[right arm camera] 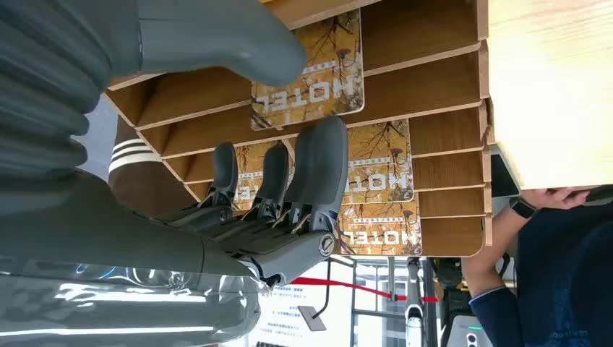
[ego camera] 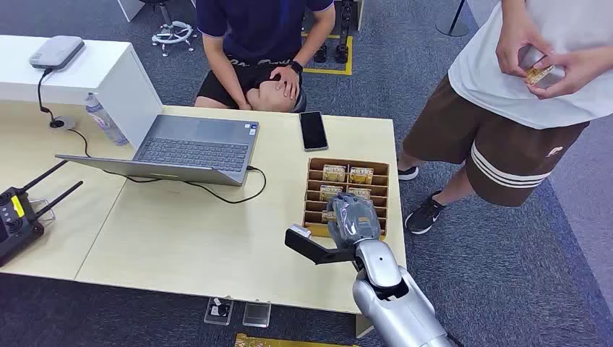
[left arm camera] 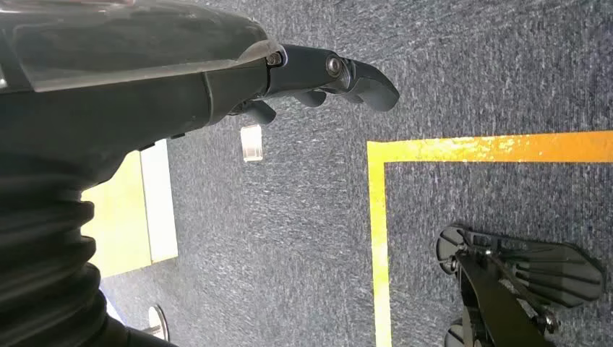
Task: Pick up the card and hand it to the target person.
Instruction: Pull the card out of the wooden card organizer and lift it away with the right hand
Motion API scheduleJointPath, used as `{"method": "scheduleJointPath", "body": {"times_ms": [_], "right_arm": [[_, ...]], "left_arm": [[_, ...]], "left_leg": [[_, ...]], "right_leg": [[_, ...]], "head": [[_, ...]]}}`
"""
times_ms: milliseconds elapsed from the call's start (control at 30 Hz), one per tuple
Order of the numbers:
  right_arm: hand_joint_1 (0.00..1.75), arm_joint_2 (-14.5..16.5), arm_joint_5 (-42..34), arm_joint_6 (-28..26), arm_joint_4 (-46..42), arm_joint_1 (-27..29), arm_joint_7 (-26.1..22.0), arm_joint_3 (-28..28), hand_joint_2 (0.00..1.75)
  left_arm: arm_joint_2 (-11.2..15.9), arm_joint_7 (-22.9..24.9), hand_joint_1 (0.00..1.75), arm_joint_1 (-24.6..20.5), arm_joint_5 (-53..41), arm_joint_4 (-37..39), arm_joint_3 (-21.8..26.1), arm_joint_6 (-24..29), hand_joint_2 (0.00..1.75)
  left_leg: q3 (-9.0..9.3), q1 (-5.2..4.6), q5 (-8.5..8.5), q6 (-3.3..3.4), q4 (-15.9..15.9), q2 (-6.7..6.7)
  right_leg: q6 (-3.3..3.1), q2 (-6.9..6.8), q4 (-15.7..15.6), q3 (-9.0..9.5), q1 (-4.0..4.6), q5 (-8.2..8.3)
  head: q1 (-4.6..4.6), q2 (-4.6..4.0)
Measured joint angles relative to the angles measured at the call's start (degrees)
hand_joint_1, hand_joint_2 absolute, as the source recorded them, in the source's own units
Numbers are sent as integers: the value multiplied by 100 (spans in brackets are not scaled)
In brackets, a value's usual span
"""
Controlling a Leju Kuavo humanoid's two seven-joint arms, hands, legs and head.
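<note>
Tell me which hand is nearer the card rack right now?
Right. The right hand is directly over the card rack, fingers apart around its cards. The left hand hangs over the carpet, away from the rack.

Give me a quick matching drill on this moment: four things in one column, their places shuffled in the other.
1. phone
2. laptop
3. right robot hand
4. left robot hand

a. over the wooden card rack
b. open, on the table
c. above the blue carpet
d. flat, between the laptop and the rack

Pairs: 1-d, 2-b, 3-a, 4-c
</note>
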Motion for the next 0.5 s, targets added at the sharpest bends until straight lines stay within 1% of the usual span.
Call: {"method": "scheduleJointPath", "body": {"times_ms": [167,500], "right_arm": [[69,-5,10,-7,12,26,35,-24,175],[70,-9,49,-4,8,105,60,-59,175]], "left_arm": [[0,0,0,0,-6,0,-4,-1,175],[0,9,0,2,-30,0,-24,-1,175]], "left_leg": [[-1,0,0,0,0,0],[-1,0,0,0,0,0]], "right_leg": [[0,0,0,0,0,0],[0,0,0,-1,0,0]], "head": [[0,0],[-1,0]]}}
